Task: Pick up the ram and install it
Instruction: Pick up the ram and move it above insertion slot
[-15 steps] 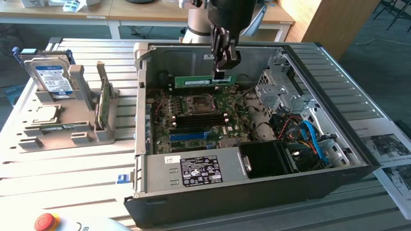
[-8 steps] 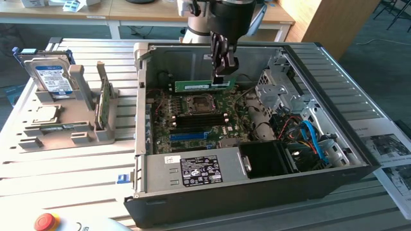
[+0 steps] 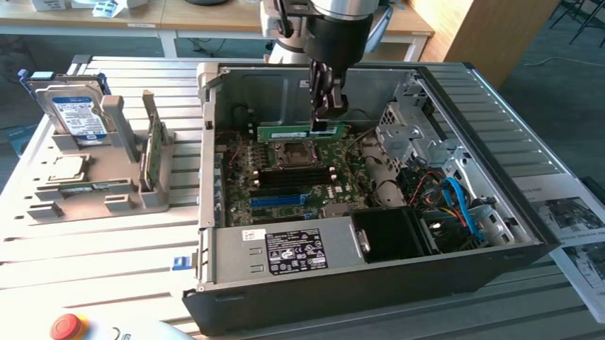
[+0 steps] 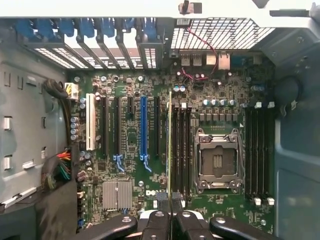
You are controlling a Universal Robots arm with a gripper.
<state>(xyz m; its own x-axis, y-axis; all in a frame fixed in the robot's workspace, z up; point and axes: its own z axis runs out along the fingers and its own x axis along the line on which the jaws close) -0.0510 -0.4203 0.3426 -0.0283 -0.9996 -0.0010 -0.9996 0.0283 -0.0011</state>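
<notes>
The ram is a thin green stick held level over the motherboard inside the open computer case. My gripper reaches down from above and is shut on the stick's upper edge, near its end towards the exterior view's right. In the wrist view the ram shows edge-on as a narrow line running out from my gripper. It hangs over the black memory slots beside the CPU socket, and I cannot tell whether it touches one.
A grey holder at the exterior view's left carries a hard drive, an upright green card and a CPU. In the case are a power supply, drive cage and blue cables. A red button sits nearby.
</notes>
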